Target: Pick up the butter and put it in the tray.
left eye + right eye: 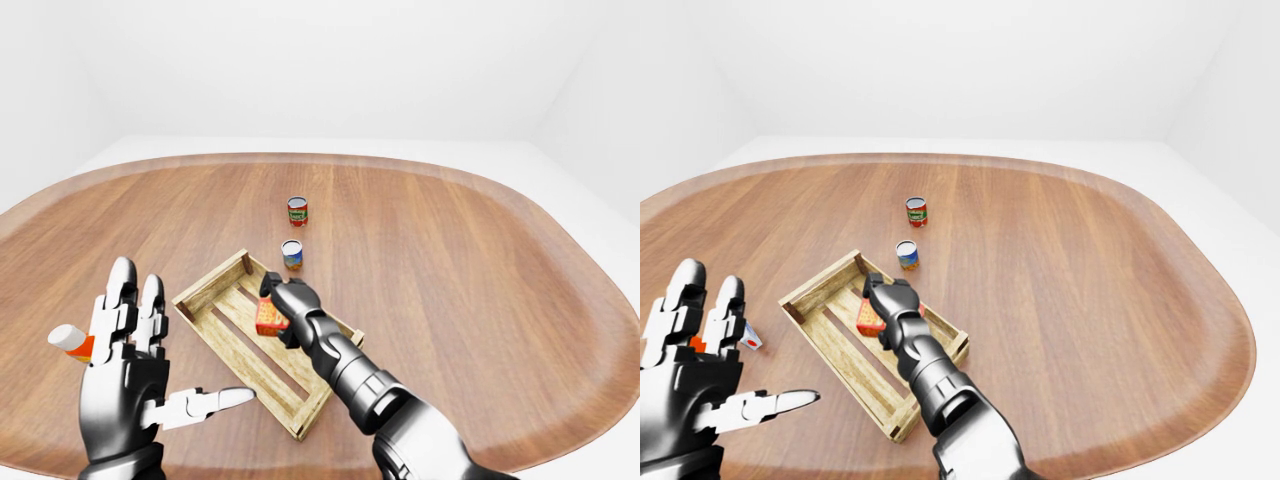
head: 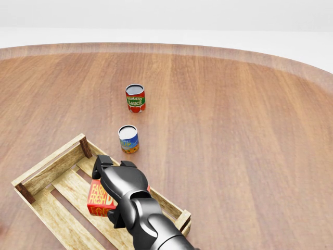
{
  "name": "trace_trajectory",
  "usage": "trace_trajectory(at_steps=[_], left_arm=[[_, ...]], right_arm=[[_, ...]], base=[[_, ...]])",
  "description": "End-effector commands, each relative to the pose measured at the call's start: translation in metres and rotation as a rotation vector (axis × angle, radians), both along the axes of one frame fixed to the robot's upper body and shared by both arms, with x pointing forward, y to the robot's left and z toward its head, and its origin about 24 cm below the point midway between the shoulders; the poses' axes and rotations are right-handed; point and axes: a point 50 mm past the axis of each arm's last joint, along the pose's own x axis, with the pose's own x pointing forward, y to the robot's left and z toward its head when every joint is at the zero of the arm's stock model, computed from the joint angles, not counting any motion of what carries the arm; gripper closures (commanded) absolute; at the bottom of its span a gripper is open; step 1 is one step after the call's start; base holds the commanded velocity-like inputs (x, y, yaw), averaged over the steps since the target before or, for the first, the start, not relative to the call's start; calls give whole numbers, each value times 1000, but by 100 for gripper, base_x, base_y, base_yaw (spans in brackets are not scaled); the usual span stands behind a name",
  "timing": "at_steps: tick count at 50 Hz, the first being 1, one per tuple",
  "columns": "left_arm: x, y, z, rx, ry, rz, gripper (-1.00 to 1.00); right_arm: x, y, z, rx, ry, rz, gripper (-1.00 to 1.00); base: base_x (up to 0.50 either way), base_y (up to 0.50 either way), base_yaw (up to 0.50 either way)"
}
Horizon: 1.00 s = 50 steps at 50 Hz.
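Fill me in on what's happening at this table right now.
The robot's right hand is shut on the butter, a red box, and holds it over the slats of the wooden tray, so the drop-off is nearly done but not released. The left hand hangs open at the left of the left-eye view, holding nothing. Two cans stand on the table above the tray in the head view: a tomato sauce can and a blue can.
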Motion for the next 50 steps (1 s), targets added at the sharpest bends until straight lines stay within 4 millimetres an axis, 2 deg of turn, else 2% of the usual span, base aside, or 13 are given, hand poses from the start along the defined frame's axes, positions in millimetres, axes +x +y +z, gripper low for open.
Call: trace_trajectory(at_steps=[1, 26, 43, 44, 45, 50], left_arm=[[1, -1, 0, 3, 2, -2, -100], [0, 0, 0, 2, 1, -1, -100], [0, 1, 0, -2, 3, -1, -100], [0, 0, 0, -1, 3, -2, -100], [0, 0, 0, 0, 3, -2, -100], [0, 1, 0, -1, 3, -1, -100]], right_arm=[[2, -4, -7, -8, 8, -49, 100], [-4, -9, -20, -41, 49, -57, 100], [-3, -8, -18, -44, 40, -52, 100], [-2, -8, -18, -43, 41, -53, -41], [-2, -8, -18, -40, 41, -55, -100], [-2, -9, -18, -34, 46, -62, -100]], base=[[0, 0, 0], [0, 0, 0], [0, 0, 0], [0, 0, 0], [0, 0, 0], [0, 0, 0]])
